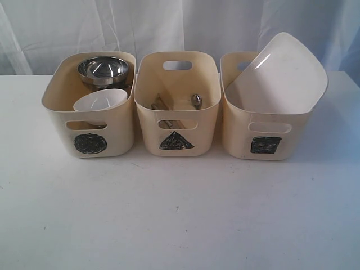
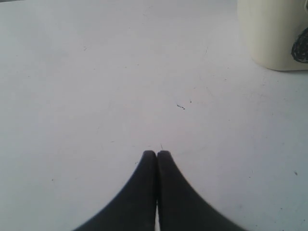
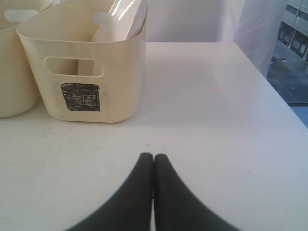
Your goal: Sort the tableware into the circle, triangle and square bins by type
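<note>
1. Black and pressed together, the two fingers of the left hand (image 2: 157,154) are clenched on nothing. Bare counter (image 2: 96,96) lies under and ahead of them, with a corner of the circle bin (image 2: 274,38) off to one side.
2. The right hand (image 3: 153,156) is the same: clenched, empty, held over the counter in front of the square bin (image 3: 91,62) and apart from it.
3. Nothing lies loose on the counter, so the sorting looks done and the step in hand is most likely to rest clear. To do that well, I would have both hands shut and away from the bin fronts. I would make no sweep toward the square bin, whose load stands proud of its rim.
4. Circle bin, on the left of the row: a steel bowl (image 1: 103,68) sits at the back on something dark I cannot make out. A small white bowl (image 1: 100,104) lies tilted in front of it.
5. Triangle bin (image 1: 147,118), in the middle: wooden chopsticks (image 1: 160,104) and a steel spoon (image 1: 196,100) lie on its floor. Whether there is other cutlery I cannot tell.
6. Square bin, on the right: a large white plate (image 1: 281,73) leans tilted inside, its upper corner reaching above and past the rim — the one thing here that a knock could tip out.
</note>
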You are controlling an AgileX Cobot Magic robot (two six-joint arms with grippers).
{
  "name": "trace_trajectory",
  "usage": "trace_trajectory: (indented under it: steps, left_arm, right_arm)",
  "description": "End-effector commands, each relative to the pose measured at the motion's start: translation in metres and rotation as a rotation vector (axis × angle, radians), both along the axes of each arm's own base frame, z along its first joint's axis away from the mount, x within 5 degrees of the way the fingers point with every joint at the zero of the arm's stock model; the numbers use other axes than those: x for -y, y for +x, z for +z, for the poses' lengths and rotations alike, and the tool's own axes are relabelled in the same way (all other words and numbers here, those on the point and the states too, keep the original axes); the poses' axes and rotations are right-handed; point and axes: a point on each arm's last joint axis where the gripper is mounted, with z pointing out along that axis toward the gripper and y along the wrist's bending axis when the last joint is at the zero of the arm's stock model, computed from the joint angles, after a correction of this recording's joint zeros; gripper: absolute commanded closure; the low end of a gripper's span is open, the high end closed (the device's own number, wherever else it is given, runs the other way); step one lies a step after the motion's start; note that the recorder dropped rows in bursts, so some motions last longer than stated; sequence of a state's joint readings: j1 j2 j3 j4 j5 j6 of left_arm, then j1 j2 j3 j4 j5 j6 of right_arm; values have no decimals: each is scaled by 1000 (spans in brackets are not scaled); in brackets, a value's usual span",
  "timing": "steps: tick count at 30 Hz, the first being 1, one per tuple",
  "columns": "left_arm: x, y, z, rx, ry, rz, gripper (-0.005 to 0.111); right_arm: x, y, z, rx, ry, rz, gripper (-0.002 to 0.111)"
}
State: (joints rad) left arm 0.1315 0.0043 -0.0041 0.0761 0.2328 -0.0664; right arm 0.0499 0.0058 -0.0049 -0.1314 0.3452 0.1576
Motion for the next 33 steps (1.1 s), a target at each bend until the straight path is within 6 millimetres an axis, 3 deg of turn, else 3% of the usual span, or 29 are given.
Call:
trace_trajectory:
  steps: [1, 33]
  left_arm:
    - [0, 0, -1, 2, -8, -4, 107]
    - [0, 0, -1, 2, -8, -4, 107]
  right_arm:
    - [0, 0, -1, 5, 7, -1, 108]
    - [0, 0, -1, 5, 23, -5, 108]
